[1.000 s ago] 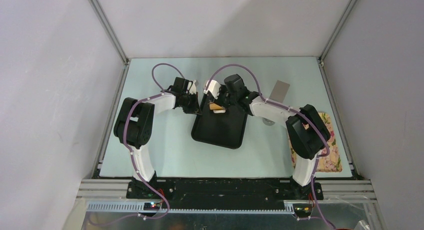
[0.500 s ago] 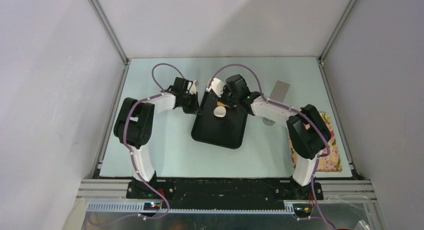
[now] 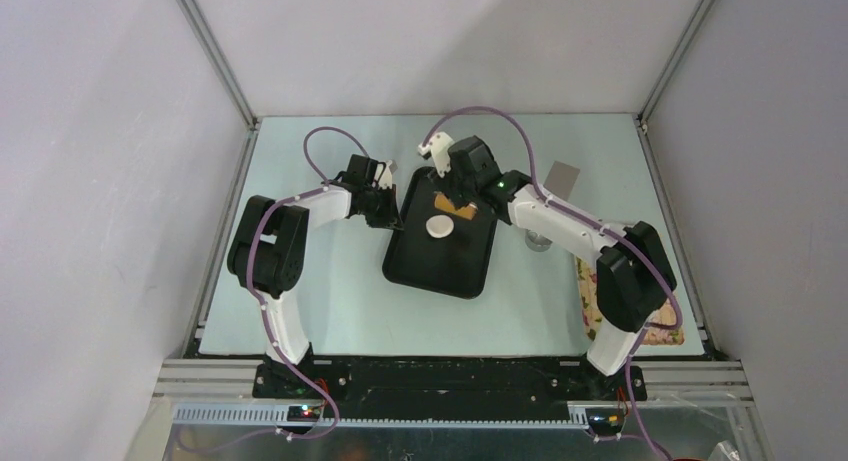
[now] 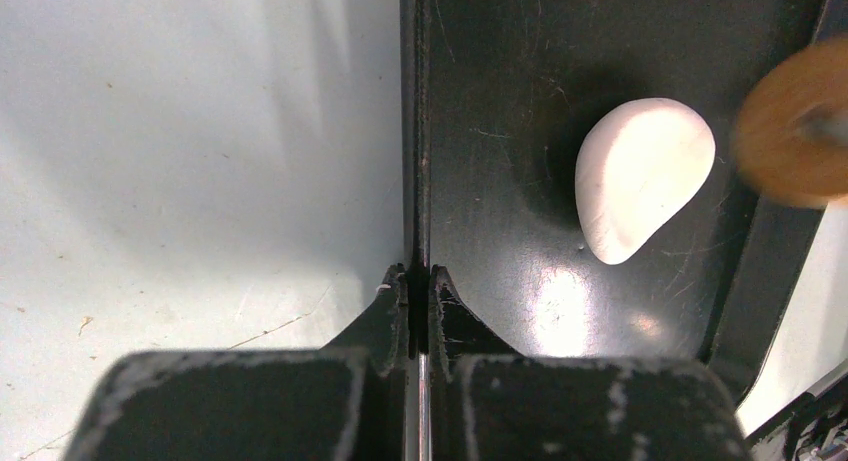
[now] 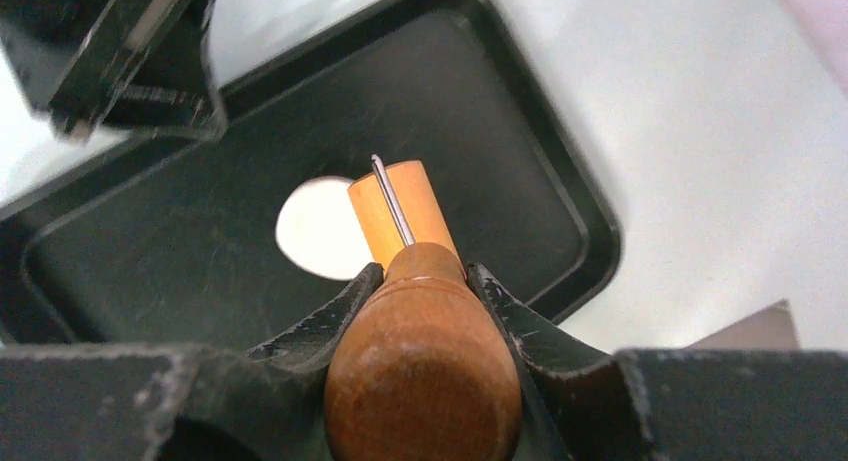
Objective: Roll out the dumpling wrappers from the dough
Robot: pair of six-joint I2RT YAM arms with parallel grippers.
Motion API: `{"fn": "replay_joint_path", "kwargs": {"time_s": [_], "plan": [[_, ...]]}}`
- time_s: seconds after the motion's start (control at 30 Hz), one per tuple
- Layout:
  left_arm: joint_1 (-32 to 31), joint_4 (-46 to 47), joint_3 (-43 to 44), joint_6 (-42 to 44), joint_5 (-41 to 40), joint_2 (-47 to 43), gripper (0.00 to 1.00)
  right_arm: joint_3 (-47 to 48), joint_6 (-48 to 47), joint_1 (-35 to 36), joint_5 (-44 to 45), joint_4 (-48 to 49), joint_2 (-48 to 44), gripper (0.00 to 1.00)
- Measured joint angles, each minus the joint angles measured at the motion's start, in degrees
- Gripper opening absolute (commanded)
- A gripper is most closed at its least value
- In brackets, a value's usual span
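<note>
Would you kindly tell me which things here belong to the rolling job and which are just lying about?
In the job: dough, black tray, left gripper clamping its rim, wooden roller, right gripper holding it.
Lying about: small cup, grey plate, patterned cloth.

Flattened white dough (image 3: pixel 438 226) in black tray (image 3: pixel 445 271)

plain grey walls (image 3: pixel 440 41), aluminium corner struts (image 3: pixel 213 53), pale green tabletop (image 3: pixel 330 311); lighting seemingly diffuse, overhead

Bright even light, glare on black tray (image 4: pixel 560 321), wooden roller (image 4: pixel 795 131) edge seemingly blurred
</note>
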Motion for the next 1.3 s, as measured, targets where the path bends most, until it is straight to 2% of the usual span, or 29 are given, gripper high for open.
{"fn": "replay_joint_path", "kwargs": {"time_s": [0.2, 0.53, 0.83, 1.03, 1.17, 1.3], "plan": [[0.0, 0.0, 0.0, 0.0, 0.0, 0.0, 0.00, -9.8, -6.7, 0.7, -9.7, 3.6, -1.7, 0.00], [0.0, 0.0, 0.0, 0.0, 0.1, 0.0, 0.00, -10.2, -14.9, -3.3, -18.4, 6.5, -2.1, 0.00], [0.3, 0.0, 0.0, 0.2, 2.1, 0.3, 0.00, -1.9, -18.2, -4.0, -29.0, -0.3, -2.2, 0.00], [0.3, -0.1, 0.0, 1.3, 5.7, 0.8, 0.00, 7.4, -23.2, -4.6, -32.6, -1.4, 3.8, 0.00], [0.3, -0.4, 0.0, 1.7, 7.2, 1.0, 0.00, 7.3, -27.1, -5.2, -34.4, -4.7, 7.3, 0.00], [0.3, -0.5, 0.0, 1.7, 7.5, 1.1, 0.00, 3.5, -30.0, -5.8, -35.0, -7.2, 7.5, 0.00]]}}
